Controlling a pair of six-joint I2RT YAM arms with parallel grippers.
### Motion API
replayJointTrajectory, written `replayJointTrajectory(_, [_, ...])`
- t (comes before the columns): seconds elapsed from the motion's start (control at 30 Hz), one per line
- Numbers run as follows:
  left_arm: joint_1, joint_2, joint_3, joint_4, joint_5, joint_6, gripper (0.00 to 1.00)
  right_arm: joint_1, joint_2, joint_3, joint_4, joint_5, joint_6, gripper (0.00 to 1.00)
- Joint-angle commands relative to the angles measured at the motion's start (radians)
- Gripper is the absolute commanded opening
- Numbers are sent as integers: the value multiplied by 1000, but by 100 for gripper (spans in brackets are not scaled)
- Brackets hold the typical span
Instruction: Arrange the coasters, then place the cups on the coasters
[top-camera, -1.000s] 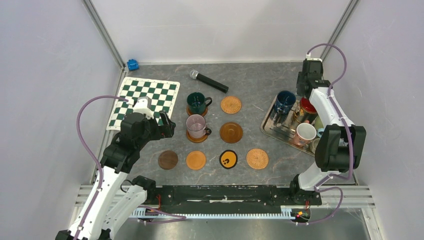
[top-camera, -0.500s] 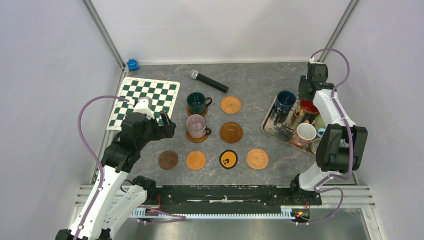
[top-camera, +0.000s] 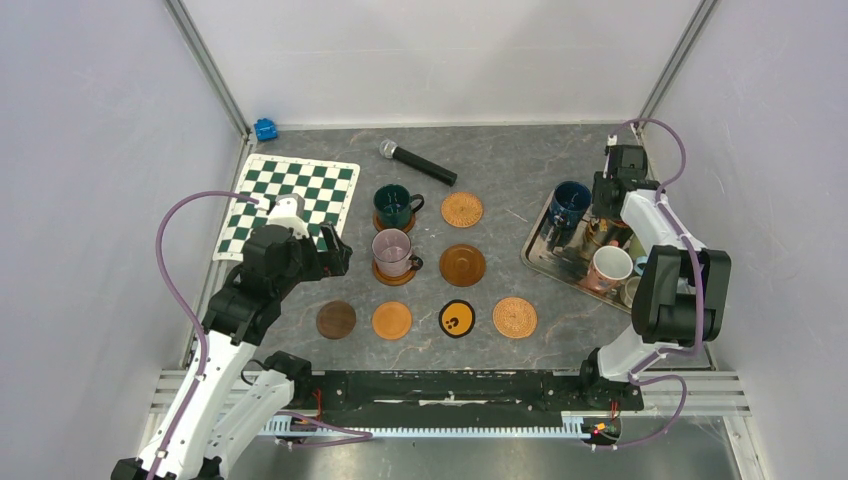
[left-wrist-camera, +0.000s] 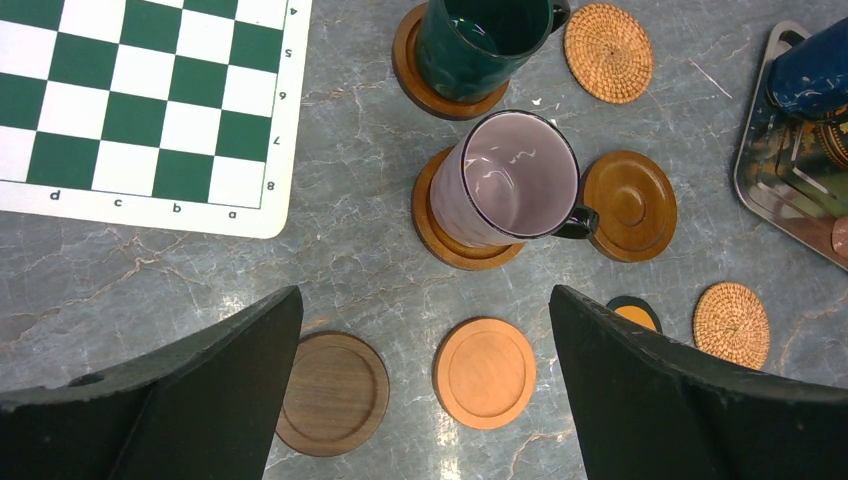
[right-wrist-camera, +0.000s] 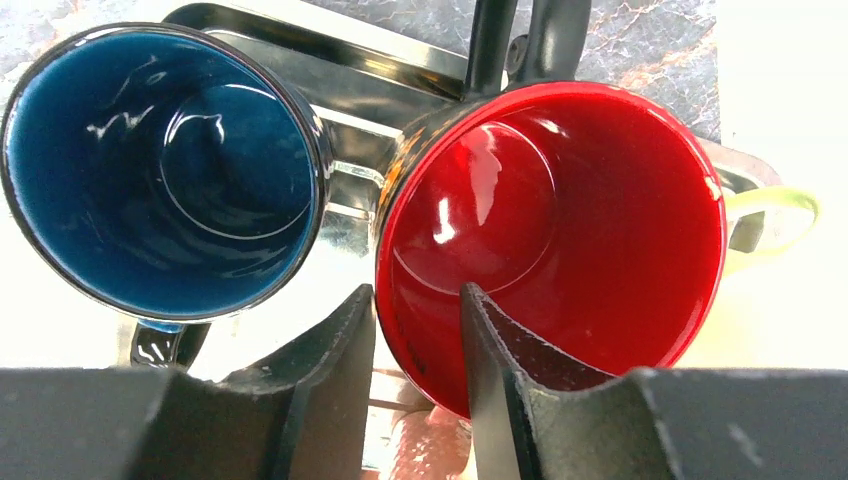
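Now, right jaws: straddling red-inside mug (right-wrist-camera: 550, 230) rim; clamped or not, cannot tell.
Dark blue mug (right-wrist-camera: 160, 170): sitting just beside red-inside mug, calling for squeezing firmly, then lifting straight.
Left jaws: standing wide apart.

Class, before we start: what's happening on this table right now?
Two robot arms are setting mugs on coasters. The dark green mug and the glass mug already stand on coasters; six coasters are bare. The right gripper is down over the tray, its fingers straddling the rim of the red-inside mug, one inside, one outside. The left gripper hangs open near the glass mug.
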Motion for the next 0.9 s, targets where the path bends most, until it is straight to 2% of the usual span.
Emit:
replayJointTrajectory(0.0, [-4,-3,4,40,15,57,100,-1,-3,-8,42,-13,-37,37])
replayJointTrajectory(0.5, [-5,-15,4,35,-14,57,100,-1,15,10,90,-125,-107,28])
replayJointTrajectory(0.87, [-6,-16,3,35,-22,58,100,-1,3,95,61,-161,-163,0])
